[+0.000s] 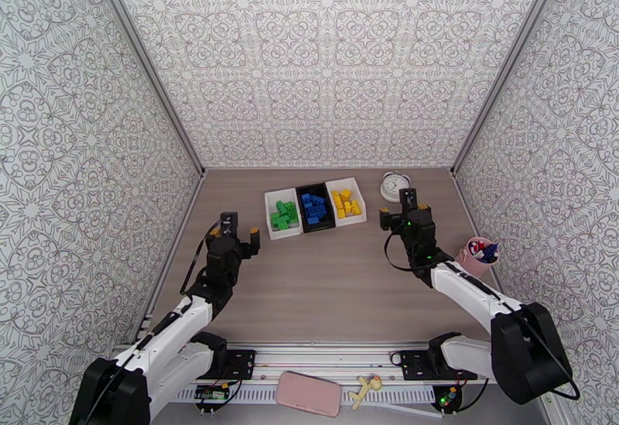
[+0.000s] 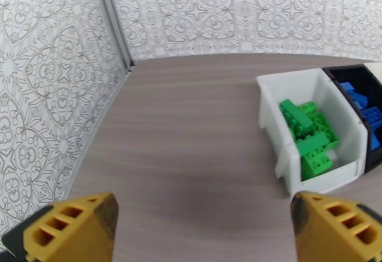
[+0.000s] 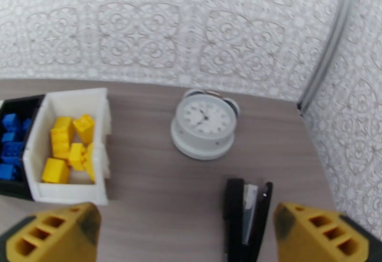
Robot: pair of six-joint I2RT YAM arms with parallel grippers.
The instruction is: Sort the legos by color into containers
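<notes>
Left gripper (image 2: 203,213) spread wide above the wood-grain worktop (image 2: 191,129), white bin (image 2: 329,182) of green legos (image 2: 310,136) near its far edge, black bin (image 2: 355,74) of blue legos (image 2: 367,110) touching it, patterned wall (image 2: 238,15) behind.

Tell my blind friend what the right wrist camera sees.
A white bin holds yellow legos, beside a black bin of blue legos. Right of them sit a round white clock and a black stapler. The right gripper is open.

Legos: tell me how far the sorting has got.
Done: green legos lie in the left white bin, blue legos in the black bin, yellow legos in the right white bin; every brick I can see is binned. In hand: nothing; the left tool and right tool hang open, short of the bins. Left: nothing apparent, so the job looks finished.
</notes>
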